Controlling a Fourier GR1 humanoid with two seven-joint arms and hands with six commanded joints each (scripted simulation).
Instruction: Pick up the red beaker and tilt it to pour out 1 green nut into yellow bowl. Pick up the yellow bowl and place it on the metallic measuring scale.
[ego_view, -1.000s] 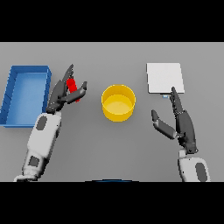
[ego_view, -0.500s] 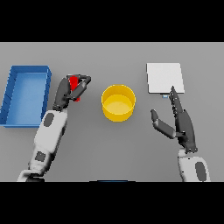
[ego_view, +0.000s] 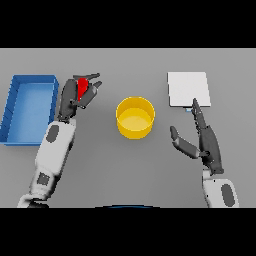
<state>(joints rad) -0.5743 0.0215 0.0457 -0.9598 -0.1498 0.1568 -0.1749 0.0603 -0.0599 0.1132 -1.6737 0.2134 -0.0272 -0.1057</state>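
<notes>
My left hand (ego_view: 71, 97) has its fingers and thumb curled round the red beaker (ego_view: 82, 87), which sits mostly hidden in the grasp left of the yellow bowl (ego_view: 135, 117). The beaker looks lifted and leaning toward the bowl, still well short of its rim. No green nut is visible. The bowl stands at the table's middle. The metallic measuring scale (ego_view: 187, 89), a pale square plate, lies at the back right. My right hand (ego_view: 205, 139) hovers open just in front of the scale, fingers straight and pointing away from me.
A blue rectangular tray (ego_view: 11, 114) lies along the left side, right beside my left forearm.
My left hand closed its fingers round the red beaker and raised it slightly. The right hand stayed in place.
</notes>
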